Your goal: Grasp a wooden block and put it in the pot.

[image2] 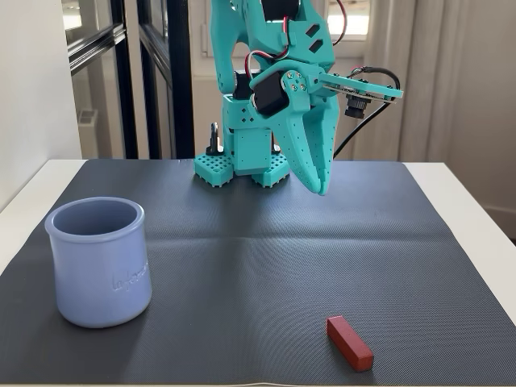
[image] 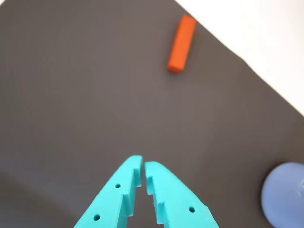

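The wooden block (image2: 349, 343) is a small red-brown bar lying flat on the dark mat near its front right edge. In the wrist view it (image: 182, 43) looks orange and lies far ahead of the fingers, near the mat's edge. The pot (image2: 100, 261) is a lavender-blue cylinder standing upright at the front left of the mat; its rim (image: 285, 194) shows at the lower right of the wrist view. My turquoise gripper (image2: 322, 190) hangs above the mat's middle rear, pointing down, shut and empty (image: 143, 166). It is well away from both block and pot.
A dark ribbed mat (image2: 258, 242) covers a white table (image2: 468, 193). The arm's turquoise base (image2: 242, 157) stands at the mat's rear centre. A window frame and curtains are behind. Bare mat lies between the pot and the block.
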You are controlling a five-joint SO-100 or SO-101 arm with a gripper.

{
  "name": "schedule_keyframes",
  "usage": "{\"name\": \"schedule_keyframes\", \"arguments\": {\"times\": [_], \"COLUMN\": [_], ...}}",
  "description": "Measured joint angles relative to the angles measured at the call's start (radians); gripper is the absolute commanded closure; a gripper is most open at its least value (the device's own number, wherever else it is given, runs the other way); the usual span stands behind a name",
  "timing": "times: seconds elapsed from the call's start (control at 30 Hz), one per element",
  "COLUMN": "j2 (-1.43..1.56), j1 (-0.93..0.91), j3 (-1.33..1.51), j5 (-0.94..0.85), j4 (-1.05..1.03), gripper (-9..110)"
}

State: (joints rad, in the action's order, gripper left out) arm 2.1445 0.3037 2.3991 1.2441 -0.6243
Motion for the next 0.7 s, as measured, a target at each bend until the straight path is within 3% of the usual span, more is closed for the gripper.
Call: {"name": "schedule_keyframes", "arguments": {"times": [0.23,0.7], "j2": [-0.331,-0.769], "j1": [-0.034,-0.048], "j3": [-0.201,-0.615], "j5": [0.137,0.15], "j4": [0.04,0.04], "gripper": [101,101]}}
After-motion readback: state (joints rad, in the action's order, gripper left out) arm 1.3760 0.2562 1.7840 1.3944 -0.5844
